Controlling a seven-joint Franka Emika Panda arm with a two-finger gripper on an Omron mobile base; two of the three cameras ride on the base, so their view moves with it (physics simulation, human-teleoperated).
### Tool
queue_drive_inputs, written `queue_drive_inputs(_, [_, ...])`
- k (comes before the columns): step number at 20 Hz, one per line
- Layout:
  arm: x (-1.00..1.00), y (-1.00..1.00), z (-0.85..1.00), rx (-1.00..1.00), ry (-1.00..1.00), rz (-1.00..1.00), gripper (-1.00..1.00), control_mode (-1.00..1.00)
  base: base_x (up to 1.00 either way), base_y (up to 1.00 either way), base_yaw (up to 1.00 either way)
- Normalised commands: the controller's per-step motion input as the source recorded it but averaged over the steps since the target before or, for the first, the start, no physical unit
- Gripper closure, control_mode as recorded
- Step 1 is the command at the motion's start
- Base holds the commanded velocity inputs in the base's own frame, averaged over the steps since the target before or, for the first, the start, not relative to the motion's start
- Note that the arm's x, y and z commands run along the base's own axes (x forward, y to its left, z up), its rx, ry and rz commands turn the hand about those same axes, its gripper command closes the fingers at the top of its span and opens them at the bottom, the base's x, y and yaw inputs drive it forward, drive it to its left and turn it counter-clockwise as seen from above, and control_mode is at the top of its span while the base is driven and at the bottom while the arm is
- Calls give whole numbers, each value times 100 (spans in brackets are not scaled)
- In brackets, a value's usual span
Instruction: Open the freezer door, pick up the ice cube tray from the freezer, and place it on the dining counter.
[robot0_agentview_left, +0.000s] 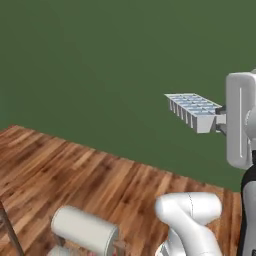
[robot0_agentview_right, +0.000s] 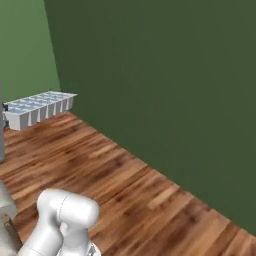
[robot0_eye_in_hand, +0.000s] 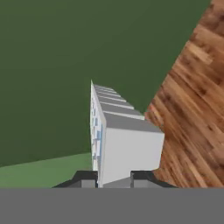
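Note:
The ice cube tray (robot0_agentview_left: 192, 110) is a pale blue-white grid of small cells, held level in the air in front of a green wall. My gripper (robot0_agentview_left: 220, 120) is shut on its near short end, with the tray sticking straight out ahead of the gripper. In the right base view the tray (robot0_agentview_right: 40, 107) reaches in from the left edge, where the gripper (robot0_agentview_right: 4, 116) just shows. In the hand view the tray (robot0_eye_in_hand: 127, 140) stands on edge, running away from the gripper (robot0_eye_in_hand: 114, 181), with a dark fingertip on each side. The freezer, its door and the dining counter are out of view.
A plain green wall (robot0_agentview_left: 100, 60) stands close ahead and meets a wooden plank floor (robot0_agentview_left: 90, 180) below. A second, lighter green wall (robot0_agentview_right: 22, 50) forms a corner at the left of the right base view. A thin brown post (robot0_agentview_left: 10, 232) leans at the lower left.

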Motion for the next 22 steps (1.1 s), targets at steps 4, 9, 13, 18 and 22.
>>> queue_drive_inputs(4, [0, 0, 0, 0, 0, 0, 100, 100, -9, 0, 100])
queue_drive_inputs(9, [0, 0, 0, 0, 0, 0, 100, 100, 0, 0, 100])
queue_drive_inputs(13, [0, 0, 0, 0, 0, 0, 100, 100, -4, 0, 100])
queue_drive_inputs(18, [0, 0, 0, 0, 0, 0, 100, 100, -14, 3, 100])
queue_drive_inputs(22, [0, 0, 0, 0, 0, 0, 100, 100, -19, 11, 100])
